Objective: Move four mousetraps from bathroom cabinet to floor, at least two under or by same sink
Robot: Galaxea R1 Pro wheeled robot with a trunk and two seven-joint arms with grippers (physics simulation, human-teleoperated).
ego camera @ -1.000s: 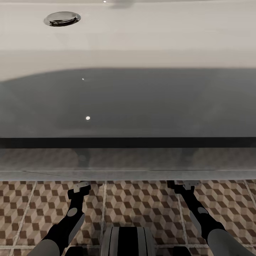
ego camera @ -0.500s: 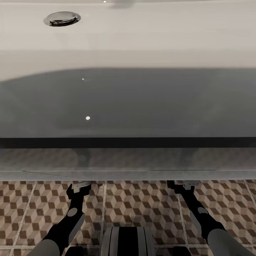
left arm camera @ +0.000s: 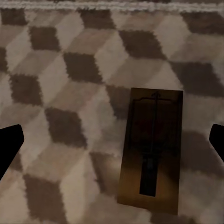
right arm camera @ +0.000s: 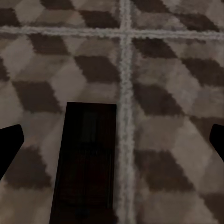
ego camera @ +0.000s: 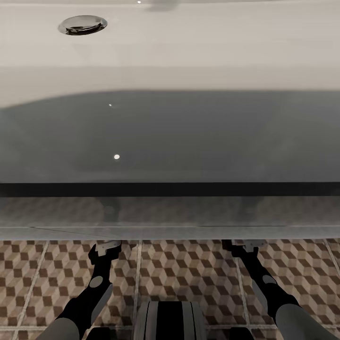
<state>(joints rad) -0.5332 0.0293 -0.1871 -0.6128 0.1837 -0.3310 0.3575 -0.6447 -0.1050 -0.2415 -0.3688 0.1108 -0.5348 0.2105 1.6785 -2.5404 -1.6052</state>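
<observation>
The wide white sink (ego camera: 189, 47) with its chrome drain (ego camera: 82, 24) spans the head view, and both arms reach below its front edge over the cube-patterned bathroom floor (ego camera: 189, 274). In the left wrist view a brown mousetrap (left arm camera: 151, 158) lies flat on the tiles, between the wide-apart fingertips (left arm camera: 9, 144) of my open left gripper (left arm camera: 112, 144), untouched. In the right wrist view a darker mousetrap (right arm camera: 86, 163) lies flat beside a grout line, under my open right gripper (right arm camera: 112, 144), also untouched. The cabinet is out of view.
The sink's front edge (ego camera: 170, 231) leaves both grippers in sight in the head view. My own base (ego camera: 170, 321) stands on the tiles just behind the arms.
</observation>
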